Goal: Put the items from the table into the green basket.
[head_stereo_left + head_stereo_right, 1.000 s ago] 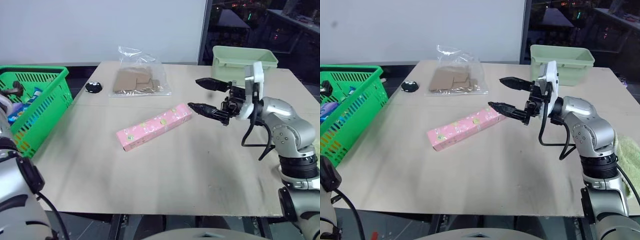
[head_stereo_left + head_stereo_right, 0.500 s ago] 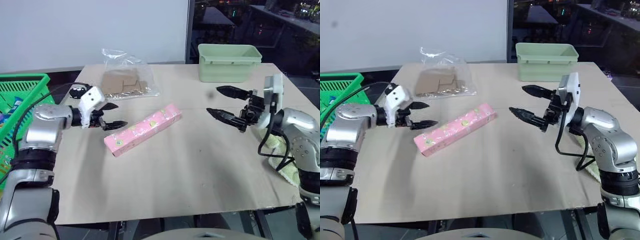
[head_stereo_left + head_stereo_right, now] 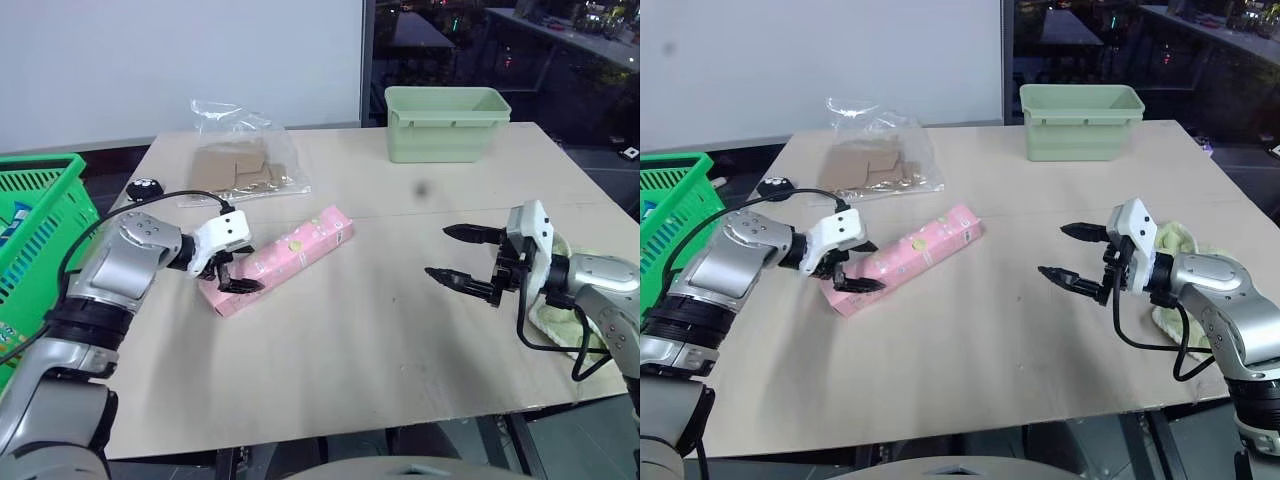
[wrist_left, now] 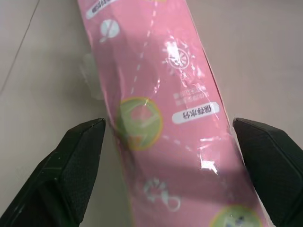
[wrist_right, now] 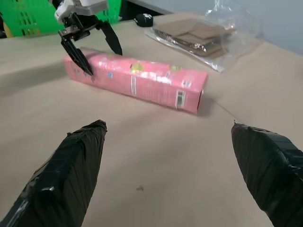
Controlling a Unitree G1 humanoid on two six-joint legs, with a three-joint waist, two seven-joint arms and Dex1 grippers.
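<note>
Over the pink box (image 3: 277, 257), left hand (image 3: 232, 267) wide, astride it, right hand (image 3: 459, 256) wide, empty

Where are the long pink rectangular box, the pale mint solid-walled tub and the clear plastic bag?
long pink rectangular box (image 3: 300, 240), left eye view, top face.
pale mint solid-walled tub (image 3: 445, 138), left eye view, front wall.
clear plastic bag (image 3: 875, 165), right eye view, centre.

Head views overlook table (image 3: 400, 330); wrist views near it.
</note>
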